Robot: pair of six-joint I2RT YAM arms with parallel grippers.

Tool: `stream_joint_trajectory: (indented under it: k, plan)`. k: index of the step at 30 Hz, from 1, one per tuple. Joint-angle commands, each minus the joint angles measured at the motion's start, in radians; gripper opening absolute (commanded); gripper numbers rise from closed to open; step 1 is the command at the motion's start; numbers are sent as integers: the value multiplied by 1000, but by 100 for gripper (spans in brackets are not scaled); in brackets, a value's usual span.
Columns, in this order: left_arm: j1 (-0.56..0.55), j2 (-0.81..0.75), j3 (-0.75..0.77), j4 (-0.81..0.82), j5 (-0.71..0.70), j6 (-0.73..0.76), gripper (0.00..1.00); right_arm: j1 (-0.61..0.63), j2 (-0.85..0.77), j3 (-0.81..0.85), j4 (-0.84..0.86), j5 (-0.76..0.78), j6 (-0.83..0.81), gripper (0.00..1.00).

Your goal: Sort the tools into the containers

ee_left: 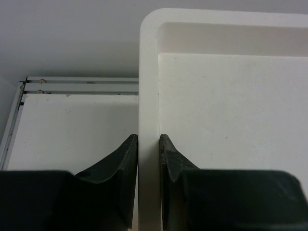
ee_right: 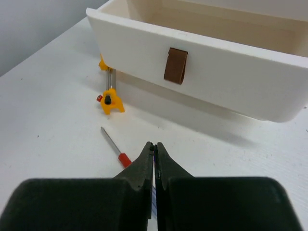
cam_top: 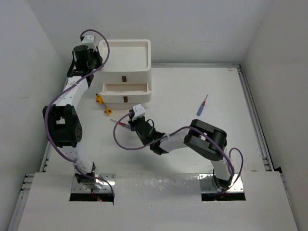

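The white drawer unit point(cam_top: 126, 60) stands at the back, one drawer point(cam_top: 126, 88) pulled out; in the right wrist view this open drawer point(ee_right: 216, 72) shows its brown handle point(ee_right: 175, 65). My left gripper point(ee_left: 148, 139) is shut on the left rim of the unit's tray top point(ee_left: 149, 72), one finger on each side. My right gripper point(ee_right: 154, 145) is shut, low over the table, with a blue-and-red screwdriver point(ee_right: 120, 154) lying under its fingers; whether they pinch it is unclear. A yellow-orange tool point(ee_right: 109, 98) lies at the drawer's left corner. A second blue-and-red screwdriver point(cam_top: 203, 105) lies to the right.
The table's side rail point(cam_top: 255, 120) runs along the right edge and grey walls close the back and sides. The right arm's elbow point(cam_top: 208, 139) is raised off the table, well to the right of the unit. A purple cable point(cam_top: 120, 142) loops beside the right wrist.
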Motion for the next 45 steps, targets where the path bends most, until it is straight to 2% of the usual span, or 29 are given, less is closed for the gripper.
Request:
stream_joint_trajectory:
  k: [1,2,5,6,7,8,9,10,12,13,15,16,17,19,21,24,27,28,30,31,33,37,39,41,45]
  plan:
    - [-4,29,-29,-82,37,-28,0,4,-80,-31,53,12,-8,0]
    - [-4,31,-24,-87,37,-28,0,12,-106,-48,34,-2,-18,0]
    - [-4,31,-9,-105,34,-26,3,16,-191,-91,-7,-41,-29,14]
    - [-4,32,-3,-113,30,-26,7,18,-217,-119,-24,-63,-31,20]
    - [-4,32,12,-129,30,-26,12,16,-241,-130,-76,-66,-34,34]
    - [-4,31,22,-139,30,-26,22,16,-295,-148,-110,-68,-38,40]
    - [-4,29,32,-149,33,-25,27,16,-322,-157,-145,-62,-41,45]
    - [-4,22,51,-165,37,-25,32,15,-350,-165,-224,-55,-40,56]
    - [-4,9,65,-175,50,-28,40,15,-439,-195,-298,-14,-41,62]
    - [-4,-6,74,-180,53,-28,49,12,-470,-205,-379,7,-40,66]
    - [-4,-20,83,-186,66,-37,59,1,-554,-222,-472,47,-29,68]
    - [-4,-29,94,-191,67,-39,70,-17,-580,-223,-569,78,-19,68]
    - [-4,-32,101,-195,70,-42,73,-28,-605,-231,-614,86,4,68]
    - [-4,-31,135,-223,72,-46,80,-77,-677,-242,-711,52,38,69]
    - [-2,-32,164,-264,63,-43,81,-112,-737,-263,-749,-1,57,70]
    - [7,-52,207,-298,40,-45,87,-190,-771,-262,-844,-34,112,75]
    - [30,-98,210,-321,43,-69,93,-328,-778,-240,-958,-63,201,78]
    - [37,-124,201,-327,40,-72,95,-434,-768,-237,-972,-100,236,78]
    - [56,-153,172,-326,27,-77,99,-548,-731,-210,-974,-212,264,78]
    - [64,-179,161,-326,26,-78,100,-644,-669,-167,-980,-223,281,78]
    - [91,-210,126,-330,38,-78,100,-756,-585,-104,-1033,-235,288,76]
    - [128,-250,37,-315,52,-45,100,-865,-285,138,-1150,-264,276,80]
    - [151,-256,-19,-294,53,-34,100,-922,-178,252,-1234,-354,310,82]
    - [177,-251,-46,-291,73,-37,100,-948,-46,301,-1268,-374,331,82]
    - [203,-233,-70,-281,110,-39,100,-968,51,297,-1239,-359,360,75]
